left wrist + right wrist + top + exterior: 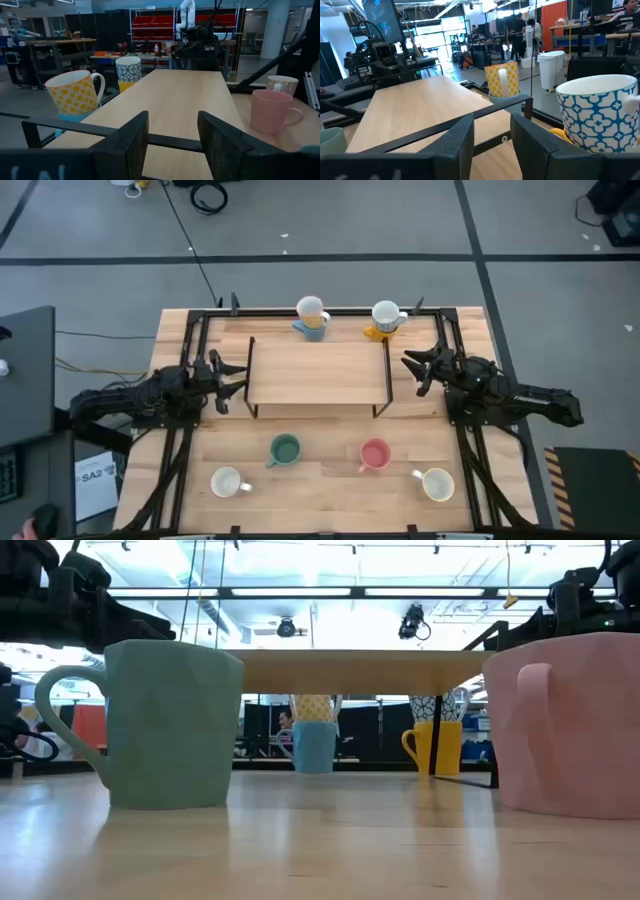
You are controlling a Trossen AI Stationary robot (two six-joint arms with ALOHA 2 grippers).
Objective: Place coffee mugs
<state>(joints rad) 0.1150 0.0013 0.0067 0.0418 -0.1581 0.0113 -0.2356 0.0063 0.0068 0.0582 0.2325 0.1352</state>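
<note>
Four mugs stand in a near row: white, dark green, pink and cream. At the far edge, a yellow-dotted mug sits stacked on a blue mug. Beside them a white patterned mug sits stacked on an orange-yellow mug. My left gripper hovers open at the left end of a low wooden shelf. My right gripper hovers open at the shelf's right end. Neither one touches anything.
The wooden shelf on thin black legs stands mid-table, its top bare. Black frame rails run along the table's left, right and far sides. Bare tabletop lies between the shelf and the near row of mugs.
</note>
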